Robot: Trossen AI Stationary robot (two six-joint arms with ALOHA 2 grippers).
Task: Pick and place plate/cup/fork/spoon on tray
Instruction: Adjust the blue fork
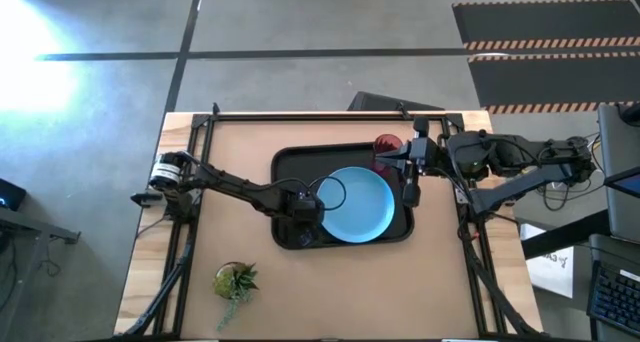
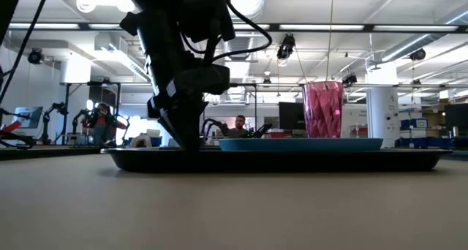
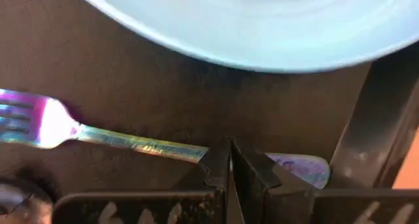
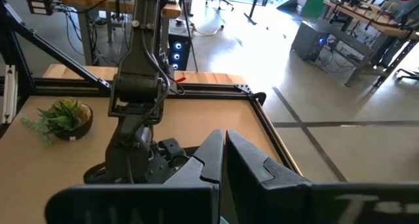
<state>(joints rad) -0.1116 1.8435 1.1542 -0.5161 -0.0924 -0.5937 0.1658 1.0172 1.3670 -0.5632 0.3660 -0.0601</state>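
Left pincer [image 3: 230,160] — clamped on fork [image 3: 131,140]

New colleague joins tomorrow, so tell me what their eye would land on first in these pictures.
First, the light-blue plate lying in the black tray at the table's middle, with the dark-red cup standing at the tray's far right corner. Next, the left gripper, shut on the fork down inside the tray beside the plate. The right gripper waits above the tray's right edge.

arms: 2, dark, slim jointed links
left arm base: silver-white cylindrical joint housing
cables: black, looping over the left wrist and along the right arm
left hand [image 3: 230,160]: 2 black angular fingers
right hand [image 4: 221,150]: 2 black wedge-shaped fingers
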